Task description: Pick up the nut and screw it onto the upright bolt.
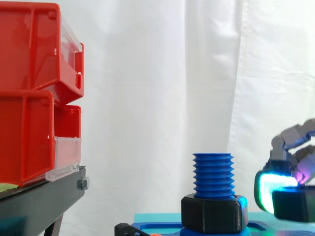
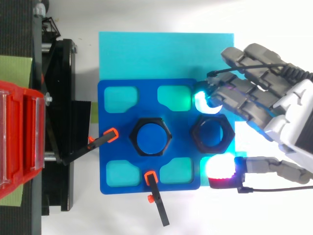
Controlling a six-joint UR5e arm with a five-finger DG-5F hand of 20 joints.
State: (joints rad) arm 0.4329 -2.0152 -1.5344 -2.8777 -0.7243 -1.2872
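A loose black nut [image 2: 212, 133] is held in my hand, in the air over the right edge of the blue plate [image 2: 115, 147]. In the plate's middle stands the blue threaded bolt [image 1: 212, 174], upright, with another black nut [image 1: 212, 214] round its base. My hand [image 2: 288, 112] comes in from the right and straddles the loose nut: a cyan-glowing fingertip [image 2: 200, 100] is on its far side and the white-glowing thumb pad [image 2: 221, 169] on its near side, both against it. The hand is closed on the nut. In the side view the hand [image 1: 288, 162] hangs low, right of the bolt.
Two orange-tipped black clamps [image 2: 105, 139] [image 2: 154, 191] grip the plate's left and front edges. The plate lies on a cyan sheet [image 2: 166, 54]. Red bins [image 1: 29, 98] on a black stand [image 1: 39, 196] rise at the left.
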